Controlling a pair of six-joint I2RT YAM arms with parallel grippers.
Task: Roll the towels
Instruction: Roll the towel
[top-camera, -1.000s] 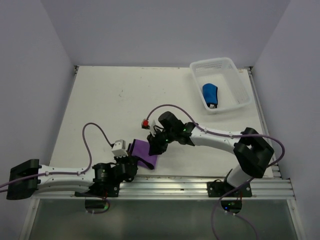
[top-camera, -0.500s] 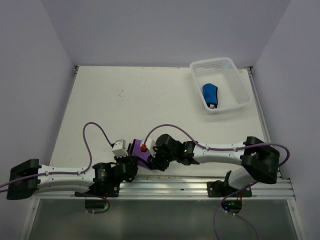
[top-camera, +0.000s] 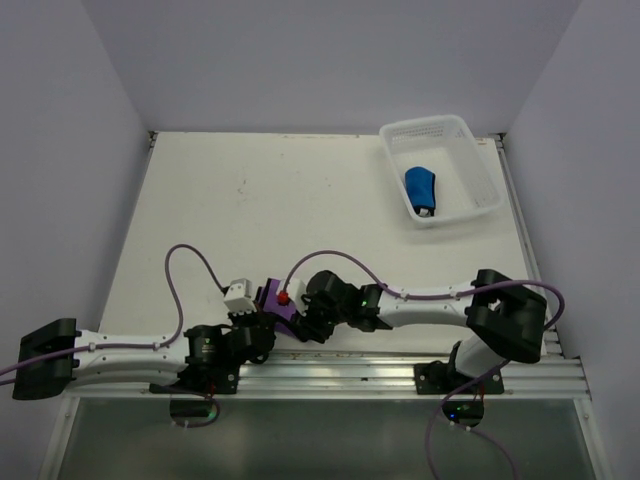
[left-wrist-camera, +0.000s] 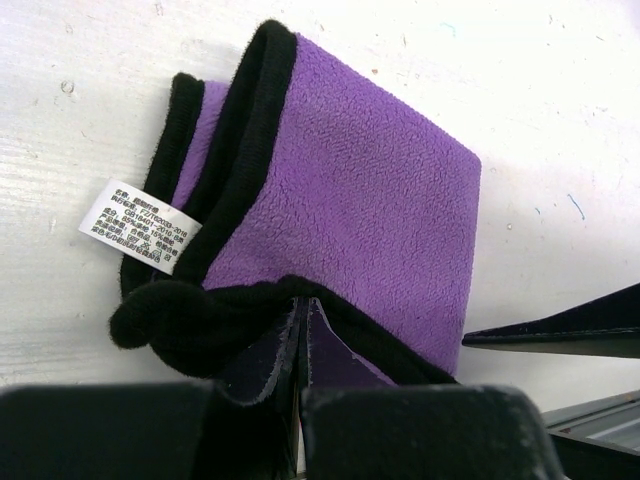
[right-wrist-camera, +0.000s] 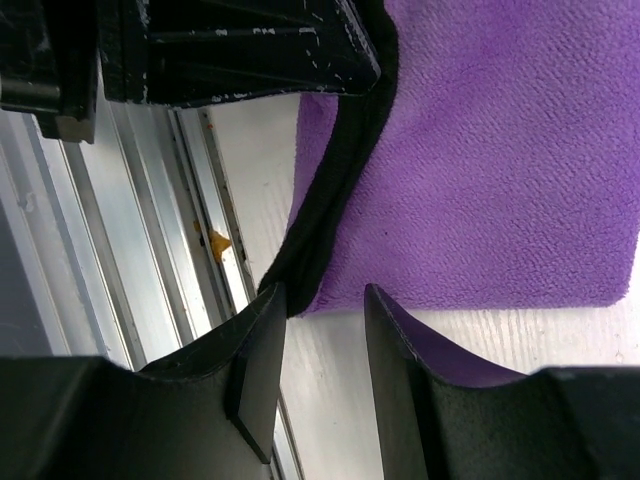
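Observation:
The purple towel (left-wrist-camera: 350, 200) with a black hem lies folded on the white table near the front edge; it also shows in the top view (top-camera: 272, 298) and the right wrist view (right-wrist-camera: 500, 150). My left gripper (left-wrist-camera: 303, 305) is shut on its near hem. My right gripper (right-wrist-camera: 325, 295) is open, low over the table at the towel's corner, the hem touching its left finger (right-wrist-camera: 255, 350). The blue towel (top-camera: 420, 188) lies rolled in the white basket (top-camera: 468, 135) at the back right.
The metal rail (top-camera: 400, 372) runs along the table's front edge, right beside both grippers; it shows in the right wrist view (right-wrist-camera: 150, 300). A white label (left-wrist-camera: 140, 225) hangs from the purple towel's hem. The left gripper's fingers (right-wrist-camera: 240, 45) sit close to the right gripper.
My right gripper has come down and forward from above the towel to its front right corner by the rail. The left gripper has stayed on the towel.

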